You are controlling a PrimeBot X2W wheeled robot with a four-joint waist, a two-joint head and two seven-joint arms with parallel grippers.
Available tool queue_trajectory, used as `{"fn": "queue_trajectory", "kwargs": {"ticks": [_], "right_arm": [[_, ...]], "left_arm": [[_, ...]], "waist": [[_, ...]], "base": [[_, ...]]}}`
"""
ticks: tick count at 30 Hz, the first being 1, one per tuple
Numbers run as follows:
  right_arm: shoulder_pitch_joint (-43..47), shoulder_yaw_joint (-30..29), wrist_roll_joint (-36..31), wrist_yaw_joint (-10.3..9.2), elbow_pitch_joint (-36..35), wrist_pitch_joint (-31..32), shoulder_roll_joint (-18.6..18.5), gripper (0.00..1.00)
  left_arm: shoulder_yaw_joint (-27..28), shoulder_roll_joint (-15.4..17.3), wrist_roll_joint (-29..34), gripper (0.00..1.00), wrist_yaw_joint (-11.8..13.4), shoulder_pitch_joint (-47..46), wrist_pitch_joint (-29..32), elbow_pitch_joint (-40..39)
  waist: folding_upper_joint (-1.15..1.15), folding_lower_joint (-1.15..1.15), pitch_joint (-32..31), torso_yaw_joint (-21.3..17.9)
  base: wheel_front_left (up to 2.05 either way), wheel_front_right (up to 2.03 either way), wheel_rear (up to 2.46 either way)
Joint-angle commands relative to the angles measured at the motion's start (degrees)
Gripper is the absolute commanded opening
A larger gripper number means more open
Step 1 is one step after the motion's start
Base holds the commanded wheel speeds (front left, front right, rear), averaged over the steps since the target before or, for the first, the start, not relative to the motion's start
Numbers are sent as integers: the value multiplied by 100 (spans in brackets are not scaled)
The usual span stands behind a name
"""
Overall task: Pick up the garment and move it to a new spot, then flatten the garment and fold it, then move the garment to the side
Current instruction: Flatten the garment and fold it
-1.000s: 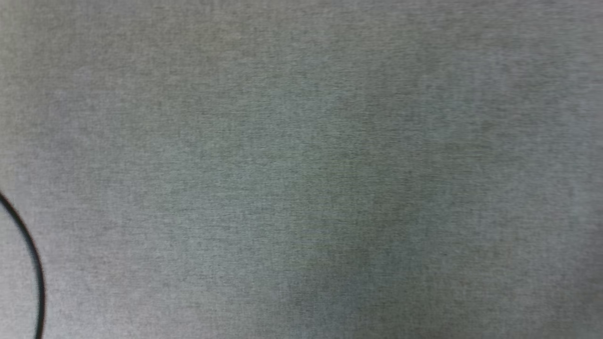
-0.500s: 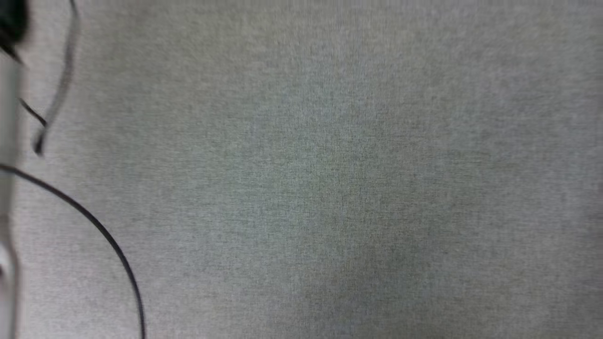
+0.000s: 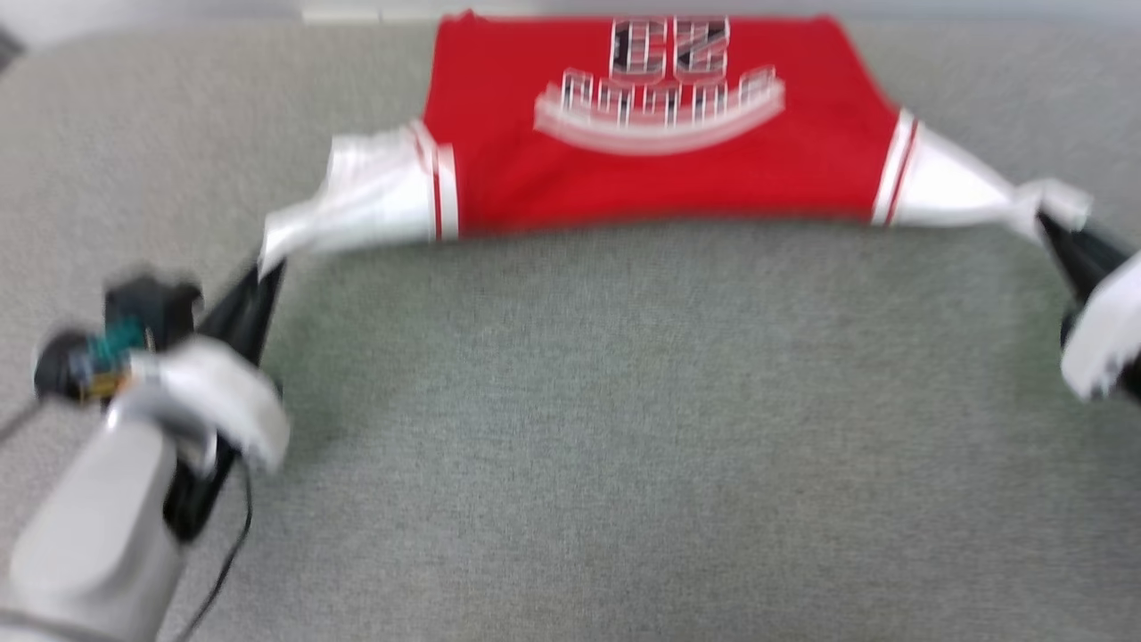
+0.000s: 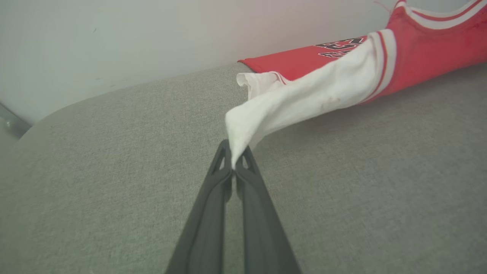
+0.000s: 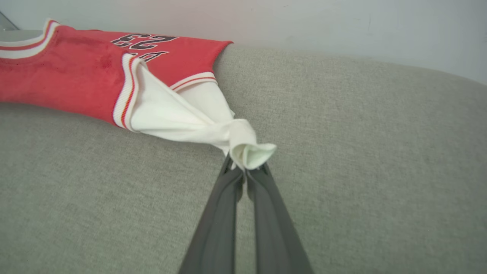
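Note:
The garment (image 3: 651, 169), a red jersey with white sleeves and a black "23", is stretched across the far part of the grey fabric surface (image 3: 624, 428), printed side up. My left gripper (image 3: 267, 272) is shut on the tip of its white left-hand sleeve (image 4: 304, 101); the left wrist view has the garment (image 4: 430, 53) running off to the upper right from my left gripper (image 4: 233, 161). My right gripper (image 3: 1047, 223) is shut on the bunched end of the other white sleeve (image 5: 182, 114), my right gripper (image 5: 245, 167) pinching it to the right of the garment (image 5: 68, 76). Both sleeves are pulled taut outward.
A pale wall (image 4: 133, 38) rises behind the surface's far edge. A thin black cable (image 3: 232, 544) hangs by my left forearm (image 3: 98, 535). The head view is blurred.
The head view has swung from bare grey fabric with a cable at its left edge to the stretched garment and both arms; the camera moved, so no move of the things can be read.

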Motion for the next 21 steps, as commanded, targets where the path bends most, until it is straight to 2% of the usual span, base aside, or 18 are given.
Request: {"fn": "queue_trajectory", "kwargs": {"ticks": [1,7,11,21], "right_arm": [[264,74,-38,-9,-77,-13,-183,0],[1176,291,36,-10,-379,-134,-609,0],[1631,327,63,-10,-485,-221,-697,0],[2701,402,272,-10,-1152,28,-1013,0]], "left_arm": [[-20,121,-1,0,49,278,25,-69],[-68,434,-115,0,292,1590,124,-538],[-33,492,-260,0,510,2254,156,-956],[-14,732,-563,0,957,3666,389,-1943]], "waist": [[0,1,-404,-66],[0,1,-776,-126],[0,1,-1015,-163],[0,1,-1468,-308]], "base": [[0,0,0],[0,0,0],[0,0,0],[0,0,0]]}}
